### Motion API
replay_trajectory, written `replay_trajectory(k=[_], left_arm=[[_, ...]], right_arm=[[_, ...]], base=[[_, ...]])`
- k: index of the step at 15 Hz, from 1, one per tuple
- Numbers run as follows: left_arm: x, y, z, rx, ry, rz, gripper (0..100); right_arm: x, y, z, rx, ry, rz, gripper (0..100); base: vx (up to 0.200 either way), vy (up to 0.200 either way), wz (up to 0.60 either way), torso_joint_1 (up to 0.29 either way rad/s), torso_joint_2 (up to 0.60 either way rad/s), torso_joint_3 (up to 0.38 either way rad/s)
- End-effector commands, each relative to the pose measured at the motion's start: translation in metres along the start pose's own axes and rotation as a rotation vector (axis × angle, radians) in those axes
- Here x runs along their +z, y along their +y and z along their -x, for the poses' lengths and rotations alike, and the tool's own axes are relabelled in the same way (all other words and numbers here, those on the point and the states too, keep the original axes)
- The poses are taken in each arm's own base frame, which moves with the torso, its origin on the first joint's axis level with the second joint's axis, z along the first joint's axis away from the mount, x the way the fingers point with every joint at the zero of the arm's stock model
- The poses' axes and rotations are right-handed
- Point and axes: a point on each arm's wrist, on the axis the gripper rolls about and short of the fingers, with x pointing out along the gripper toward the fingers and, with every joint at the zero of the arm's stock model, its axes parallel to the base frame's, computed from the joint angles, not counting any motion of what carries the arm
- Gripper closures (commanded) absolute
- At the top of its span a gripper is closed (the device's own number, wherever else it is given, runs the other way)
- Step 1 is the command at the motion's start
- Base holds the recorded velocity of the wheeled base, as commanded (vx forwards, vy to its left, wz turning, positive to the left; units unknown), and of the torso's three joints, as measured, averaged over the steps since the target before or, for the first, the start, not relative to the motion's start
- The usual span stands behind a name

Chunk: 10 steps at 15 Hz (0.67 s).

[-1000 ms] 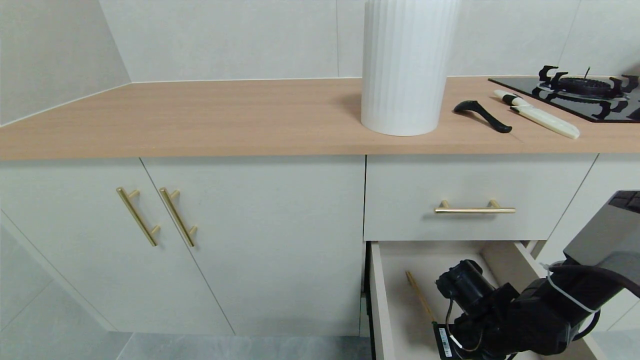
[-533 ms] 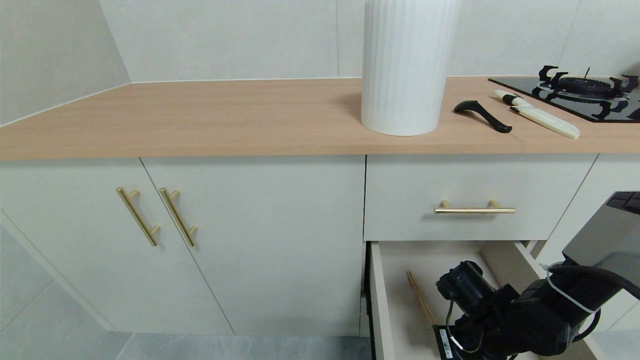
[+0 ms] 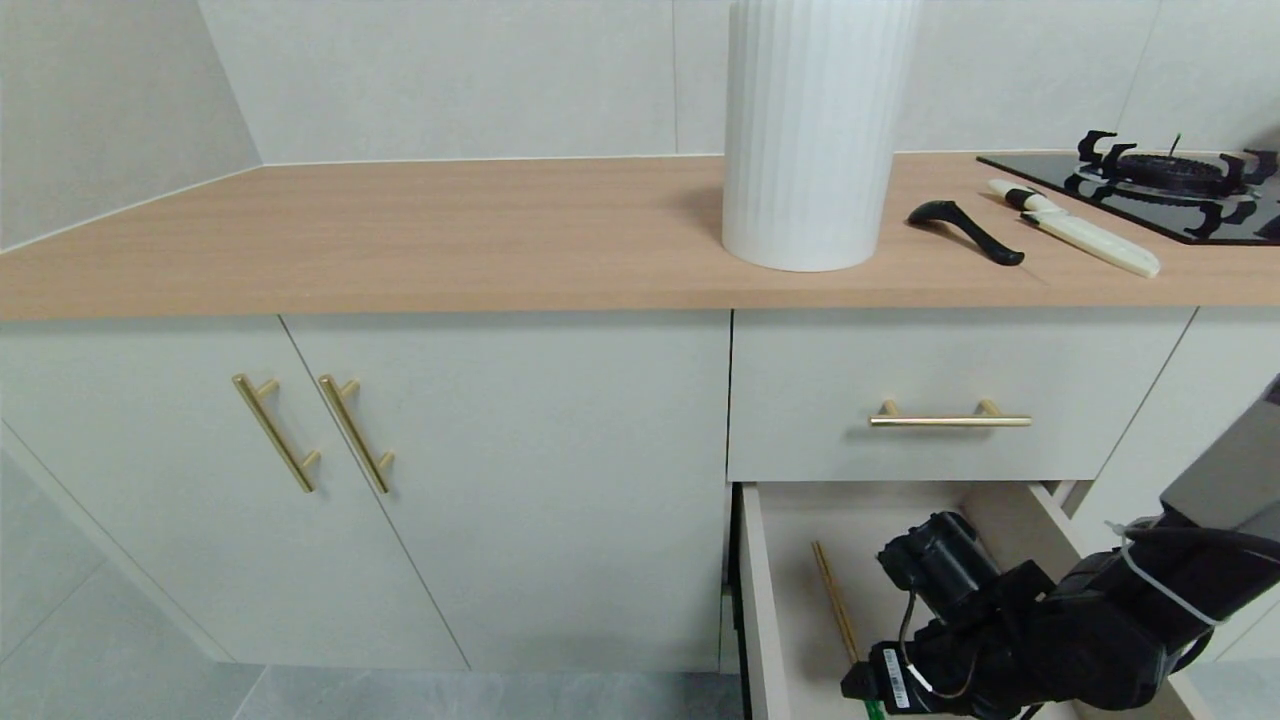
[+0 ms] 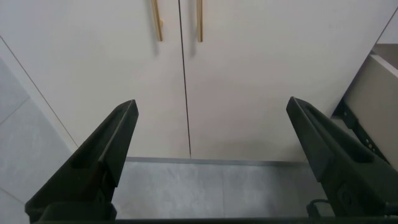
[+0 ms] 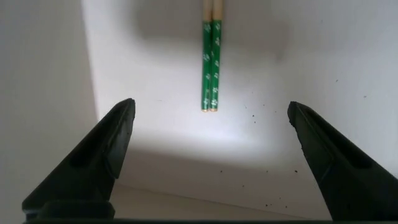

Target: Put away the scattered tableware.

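Right wrist view: chopsticks (image 5: 210, 62) lie in the drawer (image 5: 311, 74), centred before the released right pincer (image 5: 210, 104).

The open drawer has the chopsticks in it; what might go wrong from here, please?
The right end effector sits open inside the drawer over the chopsticks; lifting out, it could clip the closed drawer front above. The knife and black utensil lie on the countertop; shutting the drawer now would strand them.
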Motion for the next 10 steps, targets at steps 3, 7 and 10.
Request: replay_trajectory(k=[3,7,10], left_arm=[[0.000,0.000,0.000,0.001,0.000,0.000,0],[0.000,0.000,0.000,0.001,0.000,0.000,0],[0.000,0.000,0.000,0.001,0.000,0.000,0]], right_arm=[[0.010,-0.006,0.101,0.092,-0.183,-0.009,0],[0.007,-0.029,0.212,0.144,-0.259,-0.034,0],[-0.005,-0.051,0.247,0.144,-0.340,0.039,0]], base=[[0.000,0.000,0.00,0.000,0.00,0.000],[0.000,0.000,0.00,0.000,0.00,0.000],[0.000,0.000,0.00,0.000,0.00,0.000]])
